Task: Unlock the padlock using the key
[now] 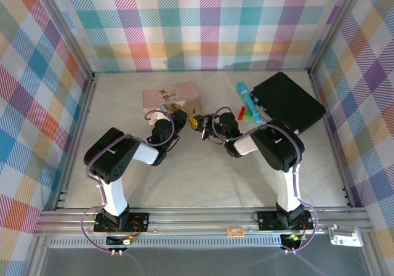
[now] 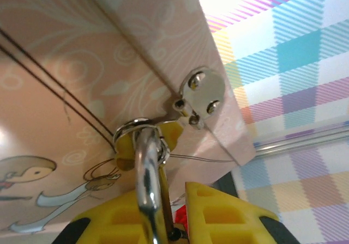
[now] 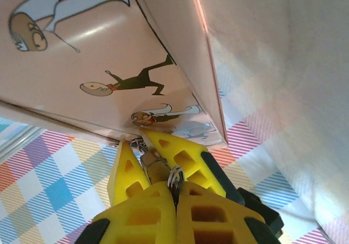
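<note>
The brass padlock [image 3: 155, 170] hangs by its silver shackle [image 2: 146, 178] from the ring at the pink tin's latch [image 2: 199, 93]. My left gripper [image 2: 161, 203] is shut on the padlock, its yellow fingers [image 3: 126, 170] on both sides of the brass body. In the top view it sits just in front of the pink tin [image 1: 171, 95]. My right gripper [image 3: 175, 194] faces it, shut on the key. The key's silver ring [image 3: 175, 176] pokes out between its pads, right against the padlock's underside. The key blade is hidden. The two grippers [image 1: 184, 118] [image 1: 207, 130] meet tip to tip.
A teal cylinder [image 1: 244, 94], a red piece [image 1: 242, 112] and a green piece [image 1: 247, 115] lie right of the grippers. A black case [image 1: 287, 102] lies at the back right. Plaid walls close in the table on three sides.
</note>
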